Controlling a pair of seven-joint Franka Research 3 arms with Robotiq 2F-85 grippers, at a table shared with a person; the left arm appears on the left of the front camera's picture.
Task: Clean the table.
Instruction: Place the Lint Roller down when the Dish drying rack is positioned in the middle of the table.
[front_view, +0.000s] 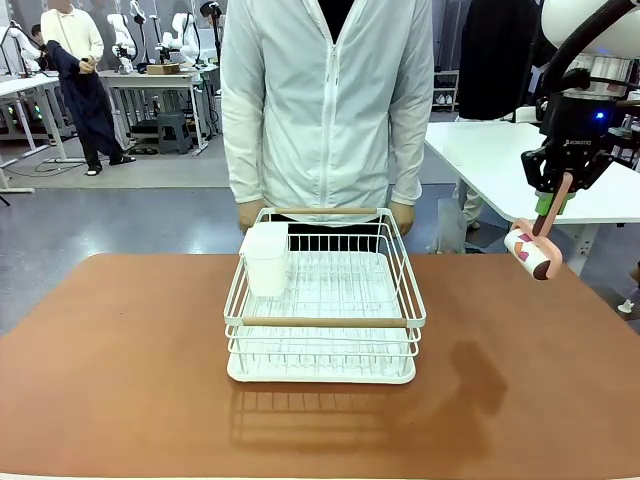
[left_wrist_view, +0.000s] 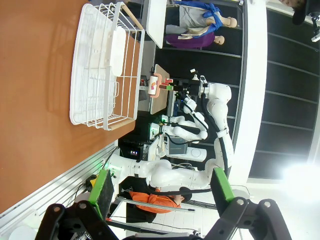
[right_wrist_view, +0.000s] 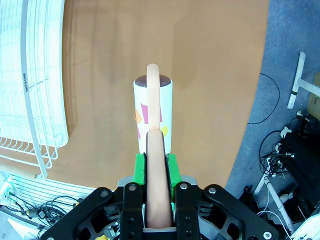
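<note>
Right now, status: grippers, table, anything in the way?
Right gripper shut on lint roller, held above table's right edge. Left gripper open, empty. White dish rack mid-table, in the way.

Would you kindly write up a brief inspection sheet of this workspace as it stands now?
Surface: reddish-brown table, no debris seen.
Job's things: lint roller with pink handle, raised above the table's right edge.
Clutter: white wire dish rack at centre, white cup holder on its left side.
Grippers: right gripper shut on lint roller; left gripper open, holding nothing.
Cables: loose on the floor beside the table.
Surroundings: person standing behind the rack; white tables beyond.
</note>
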